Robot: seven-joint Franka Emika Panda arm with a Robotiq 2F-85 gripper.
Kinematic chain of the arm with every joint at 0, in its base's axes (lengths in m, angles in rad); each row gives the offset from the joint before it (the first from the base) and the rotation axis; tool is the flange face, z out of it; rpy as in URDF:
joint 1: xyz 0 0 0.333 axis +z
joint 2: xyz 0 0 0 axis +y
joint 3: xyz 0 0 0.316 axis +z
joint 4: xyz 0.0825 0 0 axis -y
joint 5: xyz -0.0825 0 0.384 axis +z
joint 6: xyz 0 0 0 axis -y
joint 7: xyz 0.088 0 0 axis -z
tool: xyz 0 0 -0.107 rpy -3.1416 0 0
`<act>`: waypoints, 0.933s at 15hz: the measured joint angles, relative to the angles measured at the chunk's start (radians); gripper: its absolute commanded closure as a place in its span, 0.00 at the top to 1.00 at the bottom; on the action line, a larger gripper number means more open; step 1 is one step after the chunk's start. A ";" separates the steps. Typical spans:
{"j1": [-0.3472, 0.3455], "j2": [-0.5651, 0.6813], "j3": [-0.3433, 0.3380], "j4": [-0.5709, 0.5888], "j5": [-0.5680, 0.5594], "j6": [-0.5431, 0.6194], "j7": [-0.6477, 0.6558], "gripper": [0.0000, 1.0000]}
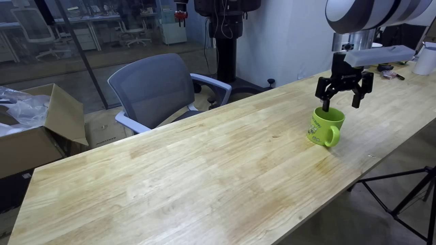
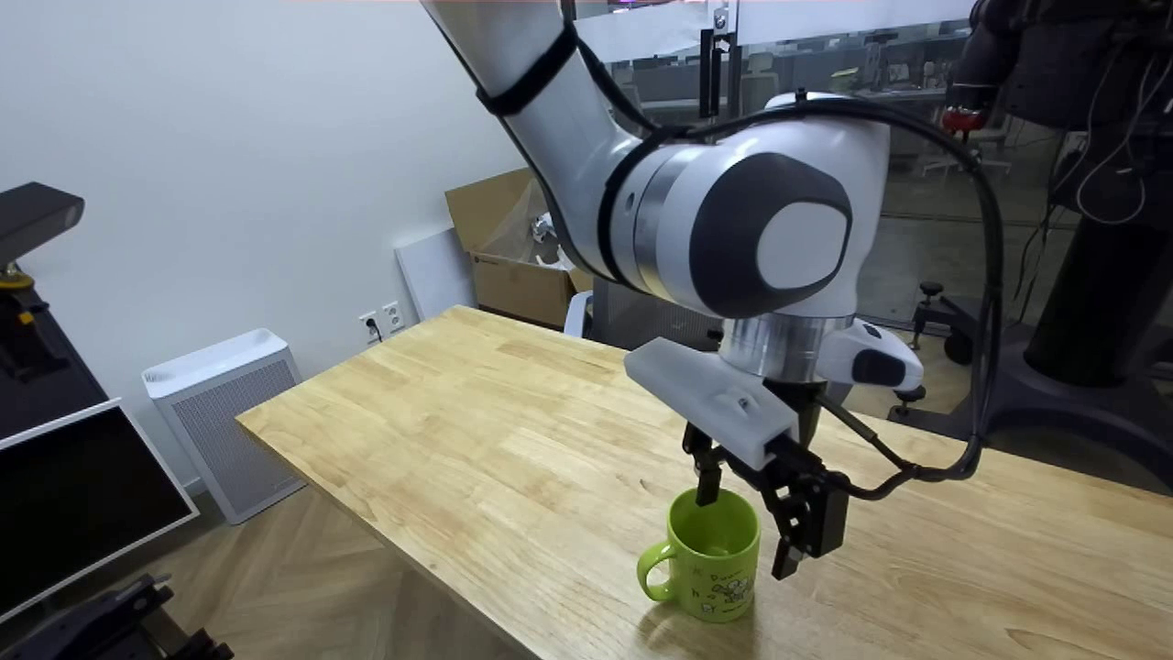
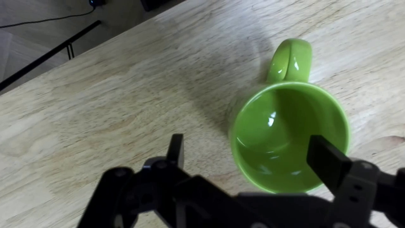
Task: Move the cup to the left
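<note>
The cup, a glossy lime-green mug with a side handle, stands upright on the wooden table in both exterior views point(image 1: 318, 131) point(image 2: 719, 576). In the wrist view the cup point(image 3: 284, 123) is seen from above, its inside bare and its handle toward the top. My gripper point(image 1: 341, 104) is open and points down at the cup; it also shows in an exterior view point(image 2: 747, 530) and in the wrist view point(image 3: 246, 144). One finger overlaps the cup's mouth; the other is outside it, over the table. Whether the first fingertip is below the rim I cannot tell.
The wooden table point(image 1: 177, 183) stretches away from the cup. A grey chair point(image 1: 153, 92) stands at its far edge. A white container point(image 1: 425, 59) and small items lie at the table's far right end. A black tripod point(image 1: 395, 211) stands near the front edge.
</note>
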 measured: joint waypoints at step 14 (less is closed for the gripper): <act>-0.009 0.021 0.001 -0.005 0.001 0.080 -0.023 1.00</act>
